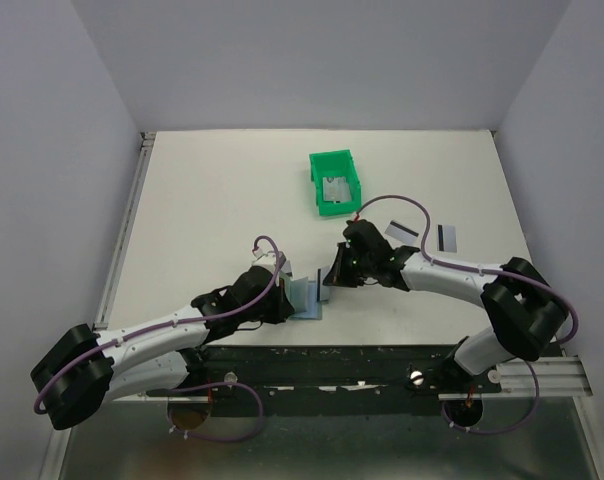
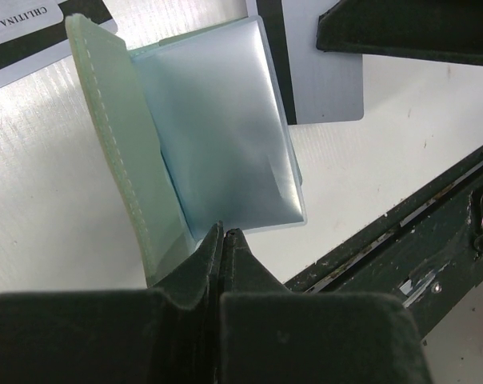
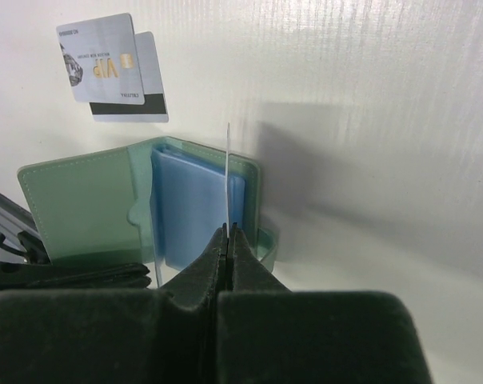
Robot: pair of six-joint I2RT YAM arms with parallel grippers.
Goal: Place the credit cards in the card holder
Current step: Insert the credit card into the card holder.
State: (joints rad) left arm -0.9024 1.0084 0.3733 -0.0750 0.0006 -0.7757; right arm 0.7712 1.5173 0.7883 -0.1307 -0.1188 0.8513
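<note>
The card holder (image 1: pixel 307 300) lies open near the front edge, its green cover (image 2: pixel 117 152) turned up and its pale blue pockets (image 2: pixel 217 128) spread. My left gripper (image 2: pixel 225 230) is shut on the holder's lower edge. My right gripper (image 3: pixel 228 226) is shut on a credit card (image 3: pixel 227 172), seen edge-on and upright over the blue pockets (image 3: pixel 189 208). That card also shows in the left wrist view as a grey rectangle with a black stripe (image 2: pixel 321 68). In the top view the right gripper (image 1: pixel 332 277) is just right of the holder.
Two more credit cards (image 3: pixel 105 64) lie overlapped on the table beyond the holder. Two others (image 1: pixel 403 229) (image 1: pixel 444 236) rest at the right. A bright green bin (image 1: pixel 335 182) with a card inside stands further back. The dark front rail (image 2: pixel 433 232) runs close by.
</note>
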